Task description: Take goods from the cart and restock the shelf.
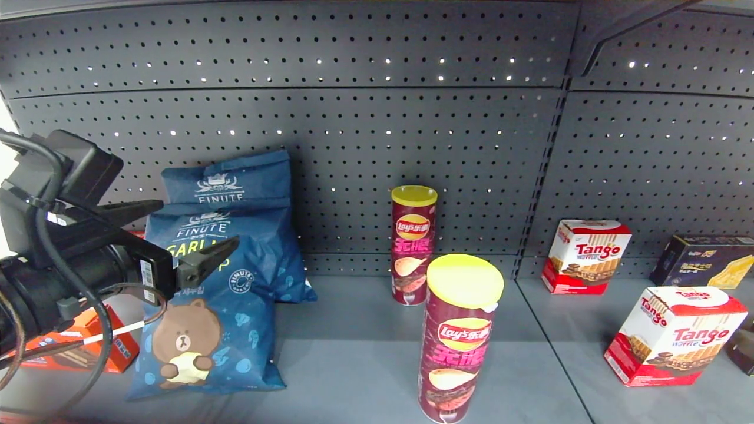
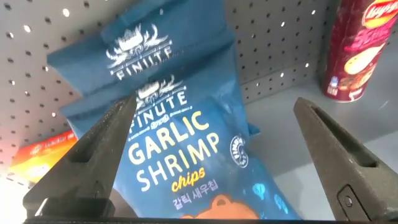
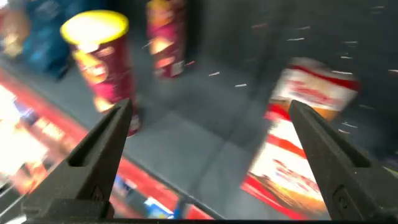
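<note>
A: What sits at the left of the shelf [image 1: 353,359]?

B: Two chip bags. The rear bag [image 1: 235,179] stands against the back panel [image 1: 353,135]. The front bag [image 1: 206,318] stands just before it, overlapping it. A flat box [image 1: 115,348] lies left of the front bag.

A: And the middle?

B: The far can [image 1: 413,247] stands close to the panel. The near can [image 1: 459,347] stands before it, slightly right, apart from it.

A: The right?

B: Past the upright post [image 1: 539,194], the far wafer box [image 1: 586,256] sits by the panel. The near wafer box [image 1: 677,335] is nearer and farther right. A third box [image 1: 701,262] lies behind that one.
</note>
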Controlling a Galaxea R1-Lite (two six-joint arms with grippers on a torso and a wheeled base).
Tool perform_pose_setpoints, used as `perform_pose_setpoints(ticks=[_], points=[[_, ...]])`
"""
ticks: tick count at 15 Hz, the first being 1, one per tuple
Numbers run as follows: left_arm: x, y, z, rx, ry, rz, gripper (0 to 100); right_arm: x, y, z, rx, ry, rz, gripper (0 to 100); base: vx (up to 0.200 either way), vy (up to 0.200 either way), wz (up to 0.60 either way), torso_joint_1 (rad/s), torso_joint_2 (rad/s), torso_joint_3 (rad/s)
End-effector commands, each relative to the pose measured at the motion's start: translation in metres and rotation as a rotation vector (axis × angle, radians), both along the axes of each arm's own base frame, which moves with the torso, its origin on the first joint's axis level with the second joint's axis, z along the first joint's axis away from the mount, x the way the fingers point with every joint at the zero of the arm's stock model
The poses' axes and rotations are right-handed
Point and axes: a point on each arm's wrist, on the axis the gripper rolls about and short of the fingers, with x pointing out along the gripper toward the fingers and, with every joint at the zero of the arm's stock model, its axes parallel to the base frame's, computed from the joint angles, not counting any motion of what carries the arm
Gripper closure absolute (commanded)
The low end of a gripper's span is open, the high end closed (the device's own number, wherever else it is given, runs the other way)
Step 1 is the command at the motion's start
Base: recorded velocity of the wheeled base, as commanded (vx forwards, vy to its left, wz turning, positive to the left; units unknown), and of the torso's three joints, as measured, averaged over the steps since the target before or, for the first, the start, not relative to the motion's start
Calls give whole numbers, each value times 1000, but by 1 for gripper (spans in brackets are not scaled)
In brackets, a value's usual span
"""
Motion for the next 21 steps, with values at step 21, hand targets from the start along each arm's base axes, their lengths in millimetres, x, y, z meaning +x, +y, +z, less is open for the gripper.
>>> perform_pose_setpoints(ticks=[21], points=[[3,-2,1,41,-8,-13,0,73,85,-77,-283,353,64,0,0,0,0,0,0,0]])
